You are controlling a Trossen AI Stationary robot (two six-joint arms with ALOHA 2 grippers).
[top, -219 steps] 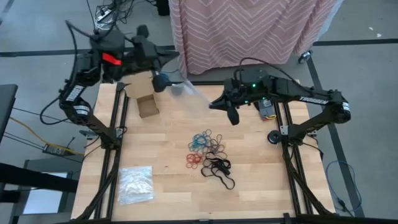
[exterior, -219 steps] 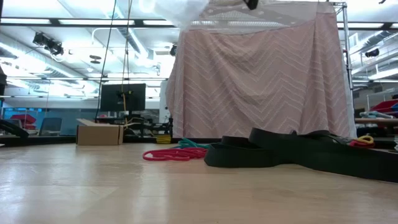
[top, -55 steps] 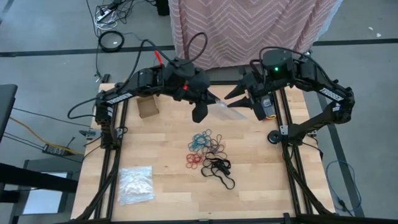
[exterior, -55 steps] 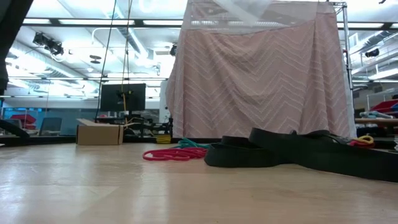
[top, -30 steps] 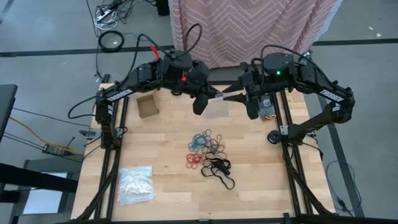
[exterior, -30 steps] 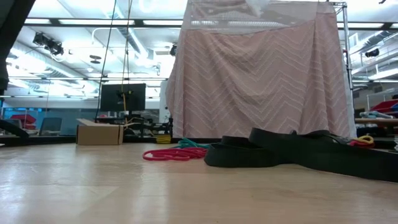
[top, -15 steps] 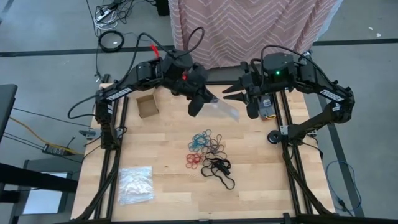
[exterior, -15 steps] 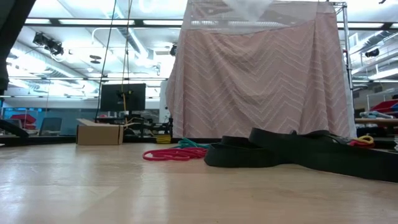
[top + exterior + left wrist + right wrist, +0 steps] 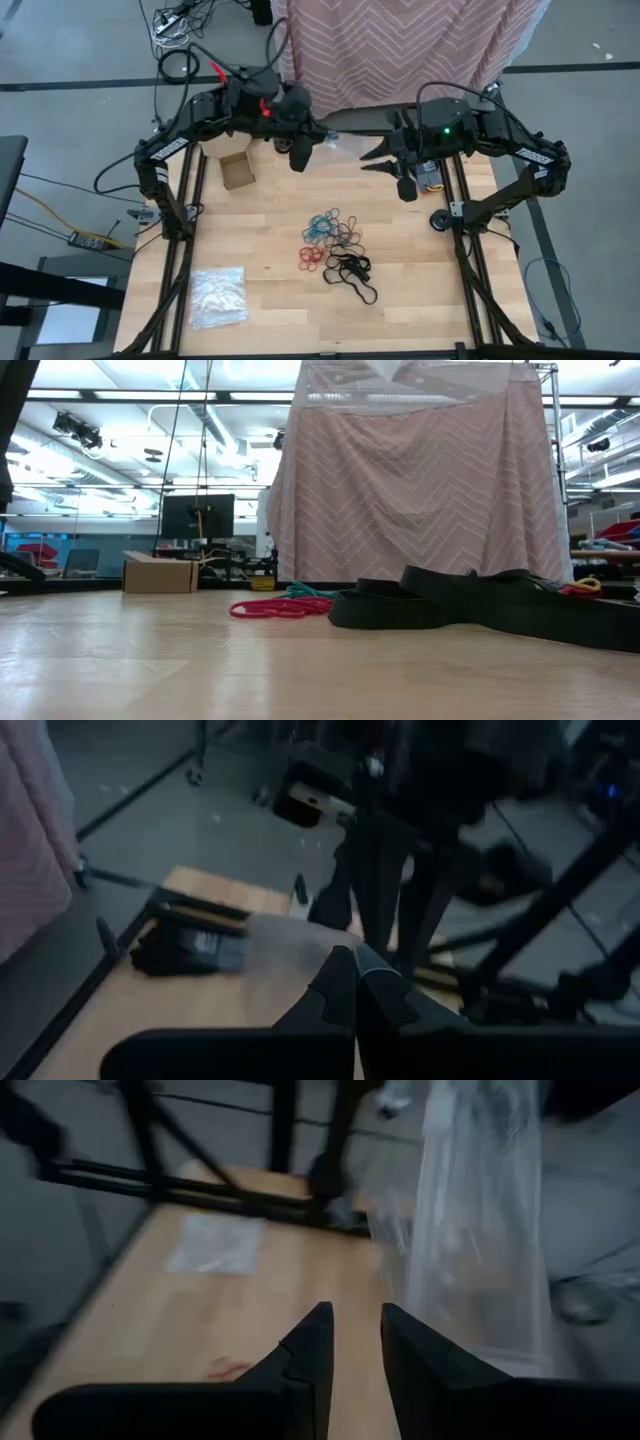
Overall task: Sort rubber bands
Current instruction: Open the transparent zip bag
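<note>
The rubber bands lie in a loose heap of blue, red, tan and black loops at the middle of the table; the low view shows red ones and black ones up close. High over the far edge, my left gripper is shut on a clear plastic bag. My right gripper stands open just right of the bag, fingers pointing at it with nothing between them; in its wrist view the bag hangs beside the fingers. My left gripper pinches the clear bag between its two shut fingers, coming at it about level from the table's left. The fingers meet on the film at one end of the bag. The bag hangs slack below, lifted clear of the table.
A small open cardboard box stands at the far left of the table. A flat pile of clear plastic bags lies at the near left corner. A pink zigzag cloth hangs behind the far edge.
My left gripper has gone down and toward the middle of the table's far edge, still shut on the bag. The bag has swung with it, from hanging out toward the middle of the table to hanging close under the gripper at the far edge.
</note>
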